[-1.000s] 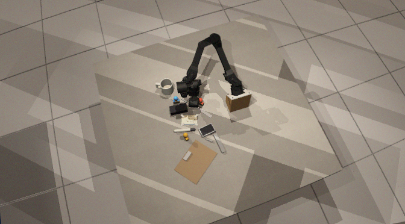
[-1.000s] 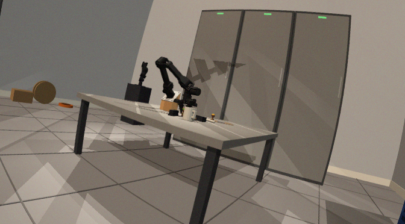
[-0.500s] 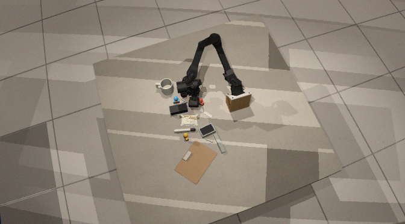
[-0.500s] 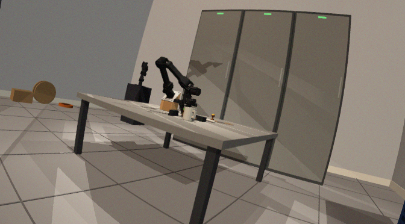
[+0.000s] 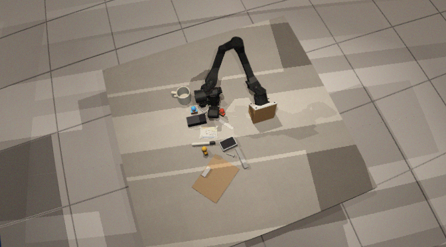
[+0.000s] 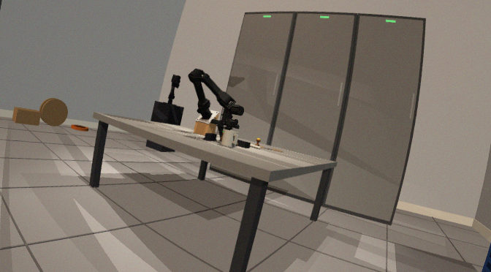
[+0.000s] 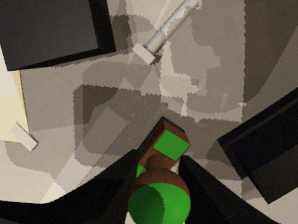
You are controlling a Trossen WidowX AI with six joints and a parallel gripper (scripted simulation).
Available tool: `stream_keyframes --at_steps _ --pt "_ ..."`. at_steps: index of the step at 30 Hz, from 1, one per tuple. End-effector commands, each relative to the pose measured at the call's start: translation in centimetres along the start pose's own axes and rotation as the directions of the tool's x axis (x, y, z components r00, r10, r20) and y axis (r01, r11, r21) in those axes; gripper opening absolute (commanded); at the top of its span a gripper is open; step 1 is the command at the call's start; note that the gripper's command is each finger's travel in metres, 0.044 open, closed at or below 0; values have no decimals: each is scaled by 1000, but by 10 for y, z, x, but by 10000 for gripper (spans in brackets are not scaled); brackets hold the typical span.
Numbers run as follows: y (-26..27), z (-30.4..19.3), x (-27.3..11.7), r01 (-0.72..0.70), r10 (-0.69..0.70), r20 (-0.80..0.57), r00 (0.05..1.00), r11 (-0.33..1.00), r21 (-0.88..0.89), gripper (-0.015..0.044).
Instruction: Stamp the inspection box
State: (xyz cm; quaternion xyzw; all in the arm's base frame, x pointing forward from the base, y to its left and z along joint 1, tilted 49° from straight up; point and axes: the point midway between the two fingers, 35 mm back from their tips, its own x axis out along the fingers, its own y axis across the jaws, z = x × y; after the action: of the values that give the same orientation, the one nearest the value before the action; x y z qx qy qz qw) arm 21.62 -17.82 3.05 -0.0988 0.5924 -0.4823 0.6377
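Observation:
A stamp [image 7: 160, 205] with a round green knob, brown body and green label is in the wrist view. My gripper [image 7: 158, 159] is shut on it. In the exterior view the gripper [image 6: 222, 132] is low over the bench beside the mug; whether the stamp touches the bench I cannot tell. The pale card [image 5: 208, 132] [image 7: 7, 110] lies flat; its box and any print are too small to read. A dark pad in a pale-rimmed tray [image 5: 228, 144], seemingly the ink pad, lies beside it. The stamp's face is hidden.
Near the gripper are a red stamp [image 5: 222, 111], a blue stamp [image 5: 194, 109], a black box [image 5: 196, 120] [image 7: 50, 30], a mug [image 5: 183, 95] [image 6: 229, 138] and another black block [image 7: 265, 150]. A marker [image 5: 200, 143], an orange-knobbed stamp [image 5: 204, 149] and a brown board [image 5: 219, 182] lie beyond the card.

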Motion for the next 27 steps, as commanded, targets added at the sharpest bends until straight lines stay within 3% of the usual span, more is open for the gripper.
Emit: stream_keyframes --at_steps 1,27 --pt "0 1 -2 -5 5 1 1000 1000 7 0" --pt "1 2 -14 -6 6 0 1000 1000 7 0"
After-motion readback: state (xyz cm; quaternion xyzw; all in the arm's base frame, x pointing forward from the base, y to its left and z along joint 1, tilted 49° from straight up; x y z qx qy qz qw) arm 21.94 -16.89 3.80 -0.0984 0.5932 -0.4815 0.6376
